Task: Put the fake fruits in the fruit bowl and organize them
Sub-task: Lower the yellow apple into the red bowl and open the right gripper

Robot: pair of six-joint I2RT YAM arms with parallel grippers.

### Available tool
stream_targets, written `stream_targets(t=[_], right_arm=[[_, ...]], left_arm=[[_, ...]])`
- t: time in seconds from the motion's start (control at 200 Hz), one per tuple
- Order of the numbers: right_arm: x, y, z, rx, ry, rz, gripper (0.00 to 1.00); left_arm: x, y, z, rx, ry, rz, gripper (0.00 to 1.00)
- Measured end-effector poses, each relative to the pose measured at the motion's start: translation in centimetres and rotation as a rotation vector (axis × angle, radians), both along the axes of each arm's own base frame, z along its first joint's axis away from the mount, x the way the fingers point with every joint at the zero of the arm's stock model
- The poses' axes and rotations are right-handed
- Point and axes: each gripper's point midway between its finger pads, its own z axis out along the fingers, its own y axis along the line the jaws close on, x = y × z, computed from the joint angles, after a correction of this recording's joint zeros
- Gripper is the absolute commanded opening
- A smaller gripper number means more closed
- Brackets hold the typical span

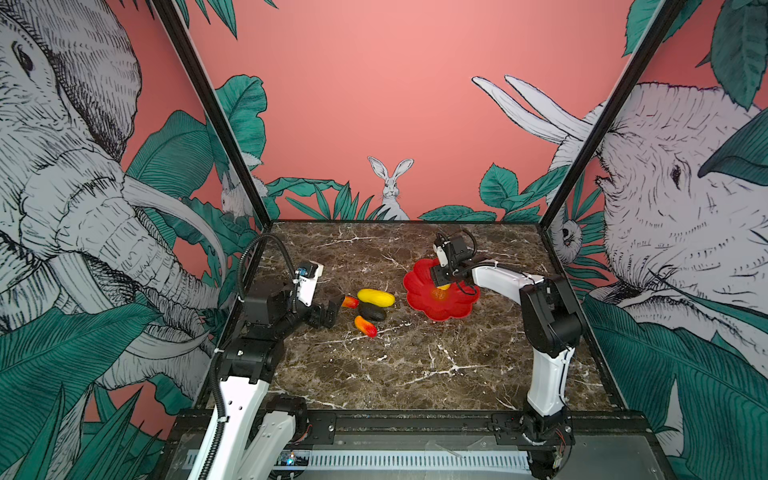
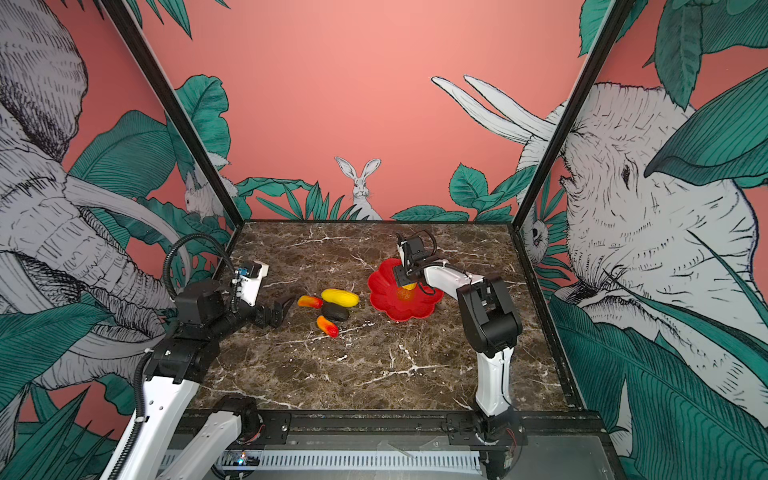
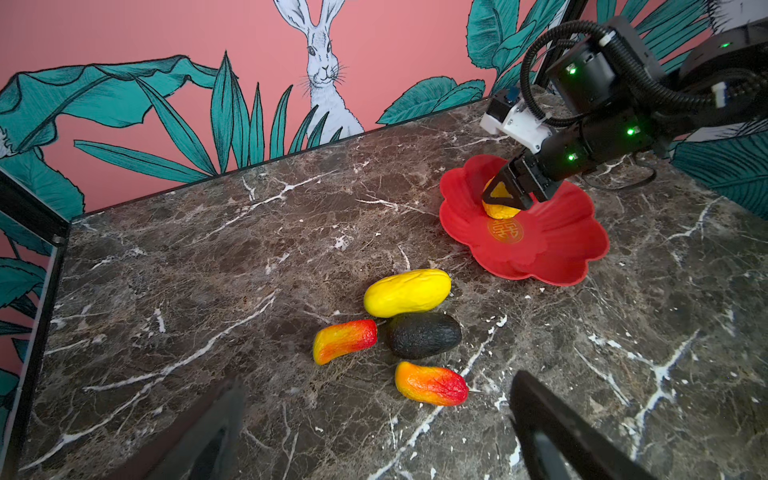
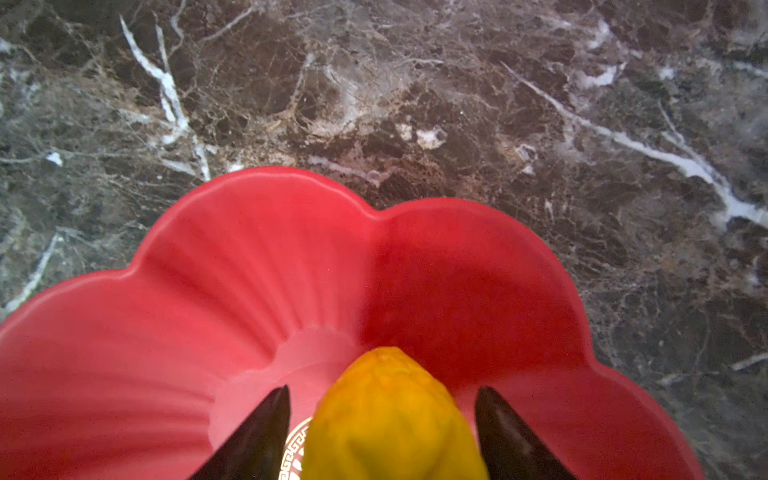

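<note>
Bumpy fruit in the dish, right claw open around it.
Right gripper (image 4: 382, 390): jaws apart, a gap on each side of the bumpy yellow roundish plastic fruit (image 4: 390, 428). The fruit rests just beside the centre of the glossy red flower-shaped bowl (image 4: 249, 257). Left gripper (image 3: 378, 378): wide open, empty. Risk: a fingertip clips the fruit on lift-out and rolls it toward the shallow rim.

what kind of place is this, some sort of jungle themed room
Probably a robot test cell: a left arm and a right arm mounted on a black rail fronting a marble-patterned tabletop, boxed in by black frame posts and printed jungle wallpaper, with plastic fruit as props.
</note>
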Motion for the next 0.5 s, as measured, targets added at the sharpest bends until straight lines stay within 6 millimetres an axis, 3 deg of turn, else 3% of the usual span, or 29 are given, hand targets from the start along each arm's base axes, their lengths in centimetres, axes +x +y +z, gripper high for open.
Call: stream_targets(t=[0.04,0.175,0.315,0.385,0.5], right_arm=[[0.0,0.0,0.1,-0.006,0.001,0.003,0.99],[-0.1,-0.1,1.5,-0.050,-0.001,0.031,0.99],[-0.6,0.6,6.1,-0.099,-0.073,0.087,0.99],[-1.3,2.4,9.2,-0.095,-0.131,0.149,0.99],[-3.5,7.4,13.6,-0.044,-0.215,0.305,0.99]], left_arm=[[0.0,0.0,0.0,0.000,0.000,0.000,1.00],[0.0,0.0,0.0,0.001,-0.001,-0.002,1.00],[0.0,-0.1,-0.1,0.001,0.003,-0.005,1.00],[0.1,-0.1,-0.1,0.001,0.005,-0.005,1.00],[0.1,-0.1,-0.2,0.002,0.006,-0.006,1.00]])
